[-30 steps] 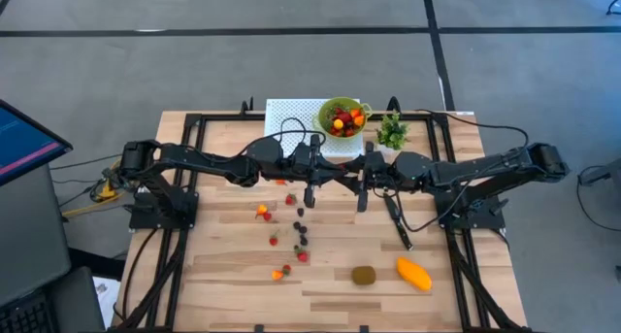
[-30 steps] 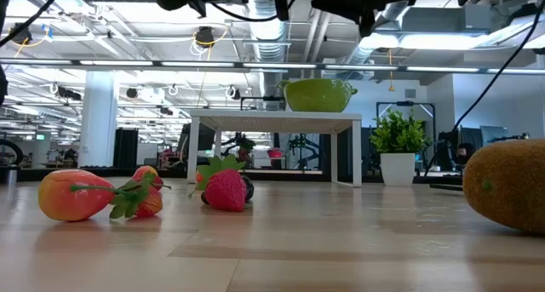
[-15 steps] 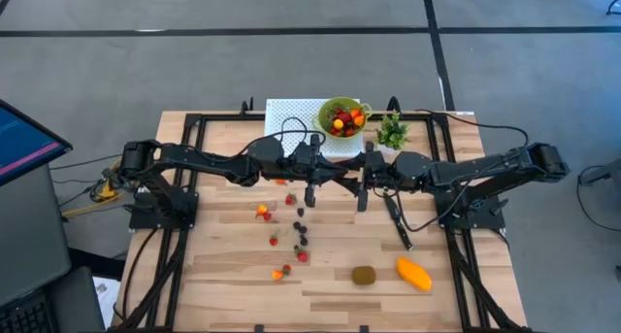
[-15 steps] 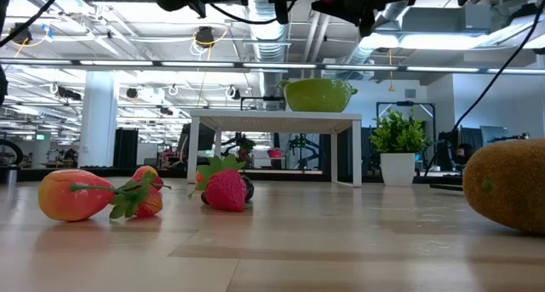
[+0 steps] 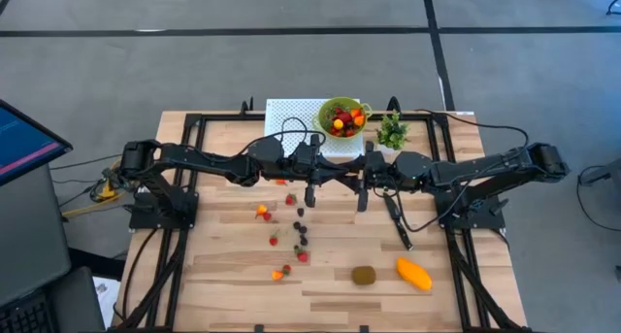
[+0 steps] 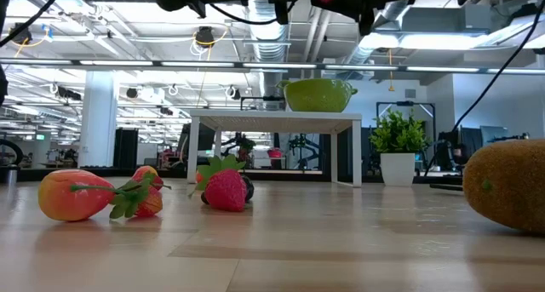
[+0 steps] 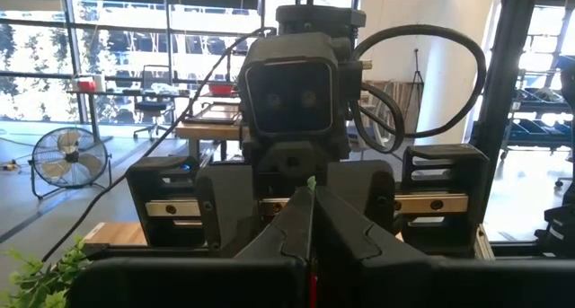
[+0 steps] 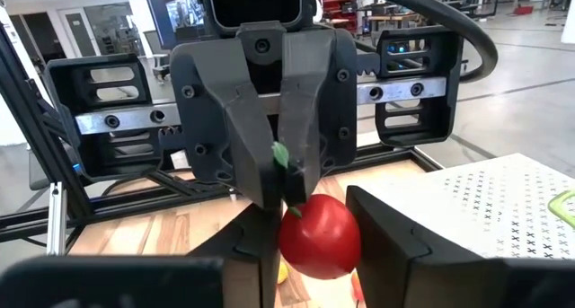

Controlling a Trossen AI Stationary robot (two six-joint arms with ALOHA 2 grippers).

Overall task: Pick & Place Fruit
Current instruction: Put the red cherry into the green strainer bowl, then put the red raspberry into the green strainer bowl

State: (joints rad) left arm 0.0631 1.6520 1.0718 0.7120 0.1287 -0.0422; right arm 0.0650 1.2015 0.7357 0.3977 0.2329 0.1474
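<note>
The arms have not shifted in the high view – both stay meeting at centre frame, just below the green bowl (image 5: pixel 343 116) on its white stand (image 5: pixel 291 115). What has changed is the right gripper (image 8: pixel 310 254): its jaws have drawn in from a wider set and now sit narrow, closed against the sides of a round red fruit (image 8: pixel 319 236) that fills the lower middle of the right wrist view. The left gripper (image 7: pixel 312 227) faces it with its jaws fully together, pinching the fruit's green stalk from above.

So the fruit hangs in the air between the two grippers, off the table (image 5: pixel 223 265), with both holding it – this looks like a hand-over at its midpoint. I judge the next need is for the left jaws to let go, so the right arm can carry the fruit to the bowl.

Small berries (image 5: pixel 299 231) lie at lower centre, the kiwi (image 5: pixel 364 275) and mango (image 5: pixel 414 273) at lower right, all still to be placed
</note>
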